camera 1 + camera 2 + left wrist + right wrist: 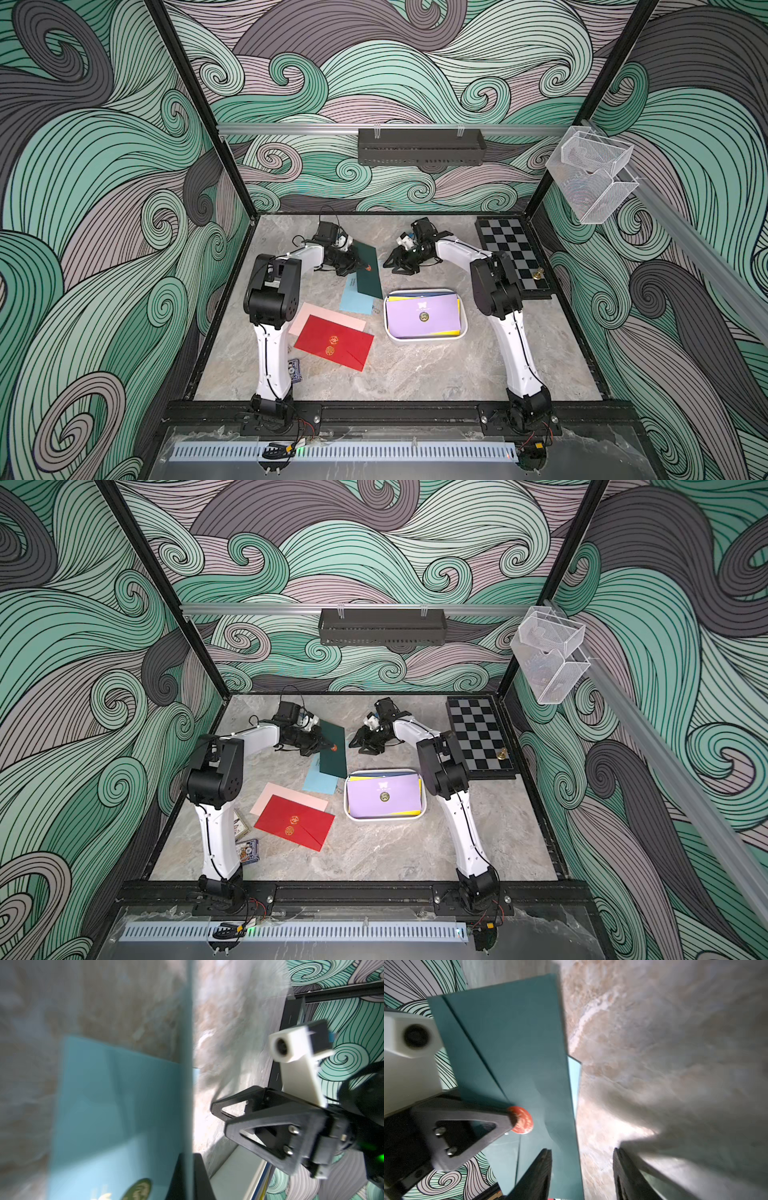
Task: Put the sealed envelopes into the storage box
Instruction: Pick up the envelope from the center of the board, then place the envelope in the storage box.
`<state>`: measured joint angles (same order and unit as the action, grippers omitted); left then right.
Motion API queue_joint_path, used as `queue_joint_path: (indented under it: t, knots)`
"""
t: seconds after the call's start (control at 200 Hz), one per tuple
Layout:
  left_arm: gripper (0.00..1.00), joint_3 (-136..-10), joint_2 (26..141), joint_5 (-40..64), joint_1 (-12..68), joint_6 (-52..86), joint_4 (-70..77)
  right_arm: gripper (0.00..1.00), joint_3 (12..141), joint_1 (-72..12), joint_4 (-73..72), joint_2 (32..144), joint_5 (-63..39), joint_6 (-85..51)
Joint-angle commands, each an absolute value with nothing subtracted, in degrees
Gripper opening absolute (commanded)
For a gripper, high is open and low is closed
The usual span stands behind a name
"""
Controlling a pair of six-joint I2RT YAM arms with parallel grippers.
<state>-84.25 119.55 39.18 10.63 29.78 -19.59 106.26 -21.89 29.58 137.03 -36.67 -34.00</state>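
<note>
In storage box (424,340), centre right: lilac envelope (422,316) on top, yellow and blue edges beneath. Not yet boxed: 4. Pinched by left gripper (360,266): dark green envelope (371,276), tilted up at far centre over light blue envelope (354,300). Near left: pink envelope (316,314), red envelope (332,343). Spread, empty: right gripper (395,266).

The storage box (426,340) sits mid-table, stacked envelopes (422,318) in it. Left lies an overlapping pair (332,345), an envelope (370,266) behind; chessboard (509,251) far right, card pack (247,851) near left.
</note>
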Motion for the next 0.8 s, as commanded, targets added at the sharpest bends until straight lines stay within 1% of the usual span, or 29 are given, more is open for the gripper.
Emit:
queue_joint_path:
  t: [0.0, 0.07, 0.205, 0.29, 0.36, 0.395, 0.475, 0.62, 0.796]
  knots:
    - [0.0, -89.43, 113.14, 37.09, 11.05, 21.27, -28.15, 0.51, 103.28, -20.15, 28.66, 127.79, -35.09, -32.9]
    - [0.0, -91.71, 109.63, 37.01, 11.74, 15.17, -32.27, 0.51, 99.84, -19.23, 28.66, 122.08, -33.43, -31.22]
    - [0.0, -92.48, 100.78, 34.9, 15.15, -0.61, -37.34, 0.51, 85.78, -16.75, 25.05, 108.5, -29.2, -30.1]
    - [0.0, -91.04, 95.41, 33.91, 18.99, -11.79, -38.98, 0.51, 75.17, -14.26, 22.15, 99.27, -26.48, -30.85]
    - [0.0, -92.55, 93.13, 33.02, 23.18, -22.74, -44.53, 0.51, 66.4, -12.06, 20.05, 91.95, -24.0, -31.51]
    - [0.0, -94.08, 92.91, 31.63, 25.22, -25.03, -47.77, 0.51, 63.23, -11.01, 17.78, 88.57, -22.62, -31.26]
    - [0.0, -99.65, 94.95, 28.61, 28.71, -27.37, -54.22, 0.51, 54.84, -8.59, 16.95, 81.67, -19.57, -31.07]
    - [0.0, -111.8, 103.47, 24.4, 36.06, -29.78, -66.98, 0.52, 41.89, -5.02, 14.47, 71.65, -16.78, -30.35]
    - [0.0, -123.81, 114.85, 22.97, 41.58, -30.09, -76.45, 0.53, 32.96, -1.17, 14.23, 64.64, -16.55, -30.52]
